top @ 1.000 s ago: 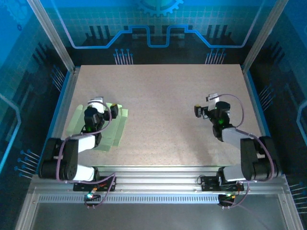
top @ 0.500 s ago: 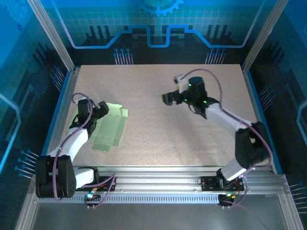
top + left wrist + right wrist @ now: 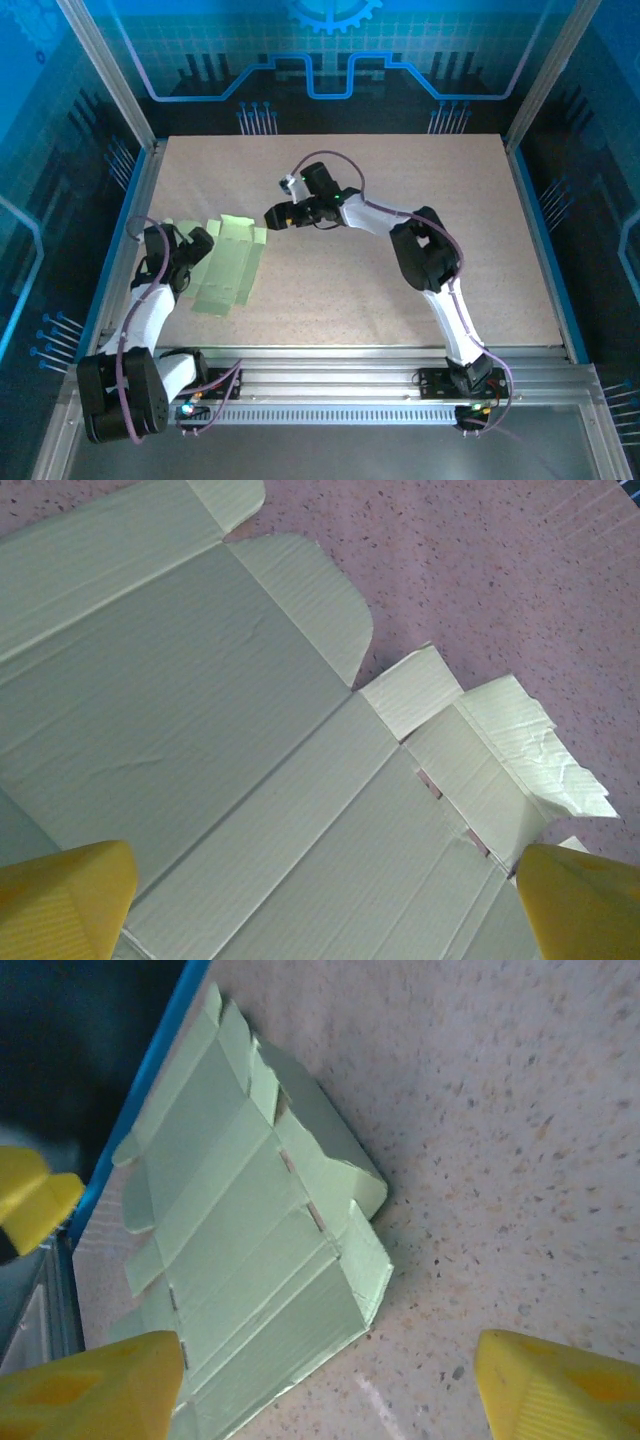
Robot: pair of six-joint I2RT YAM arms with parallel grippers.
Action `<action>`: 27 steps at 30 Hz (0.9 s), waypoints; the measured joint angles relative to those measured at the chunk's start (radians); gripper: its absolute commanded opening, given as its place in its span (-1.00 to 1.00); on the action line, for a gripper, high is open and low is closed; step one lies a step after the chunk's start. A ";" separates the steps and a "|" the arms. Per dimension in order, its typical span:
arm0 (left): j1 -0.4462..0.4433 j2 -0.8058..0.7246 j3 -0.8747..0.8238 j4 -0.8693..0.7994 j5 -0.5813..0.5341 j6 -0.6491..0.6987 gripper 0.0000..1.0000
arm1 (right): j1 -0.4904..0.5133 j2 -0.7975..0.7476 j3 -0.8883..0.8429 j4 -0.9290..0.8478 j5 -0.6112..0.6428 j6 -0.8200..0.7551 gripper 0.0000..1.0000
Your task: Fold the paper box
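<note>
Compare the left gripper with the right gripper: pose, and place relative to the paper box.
Place: the left gripper sits over the left part of the paper box; the right gripper hangs over bare table beside the box's far right corner.
Reach: the left arm is bent near its own side; the right arm stretches far across to the left.
Shared: both have open jaws, holding nothing.

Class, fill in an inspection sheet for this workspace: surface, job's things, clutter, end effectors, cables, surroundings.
Surface: speckled beige table.
Job's things: paper box, pale green, unfolded, lying mostly flat near the left edge.
Clutter: nothing seen.
End effectors: left end effector open above the sheet; right end effector open near its far right corner; nothing held.
Cables: purple cables in raised loops.
Surroundings: blue-lit panel walls; metal rail at the near edge.
</note>
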 measured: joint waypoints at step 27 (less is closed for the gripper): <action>-0.003 -0.020 -0.019 0.001 0.063 0.021 0.98 | 0.032 0.195 0.195 -0.122 -0.090 -0.105 -1.00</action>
